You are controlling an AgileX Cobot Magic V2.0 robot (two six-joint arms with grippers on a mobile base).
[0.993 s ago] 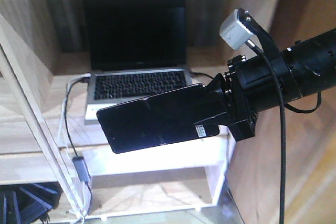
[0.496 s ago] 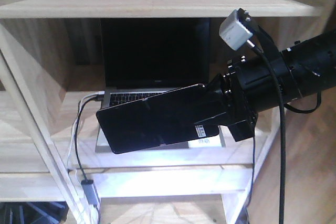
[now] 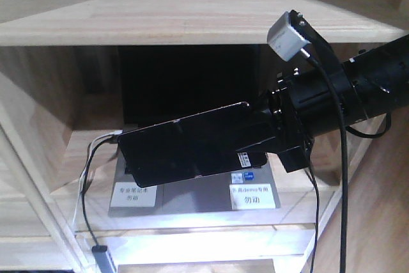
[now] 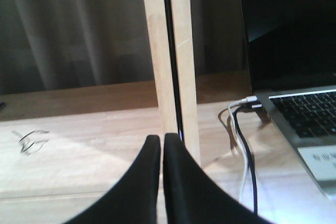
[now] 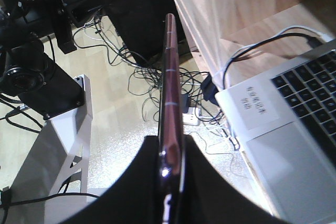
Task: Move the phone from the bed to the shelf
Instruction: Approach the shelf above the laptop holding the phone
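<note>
In the last second the shelf (image 3: 192,11) has grown and sunk in the front view. You have closed in, and the top plank now fills the upper frame. The phone (image 3: 192,151) stays mid-frame, clamped at its stickered right end by the right gripper (image 3: 259,140). It hangs before the laptop (image 3: 192,197) compartment, not yet set down. It is a glossy black slab with a pinkish edge, tilted up to the right. The left gripper (image 4: 161,153) is pinched together, empty.
</note>
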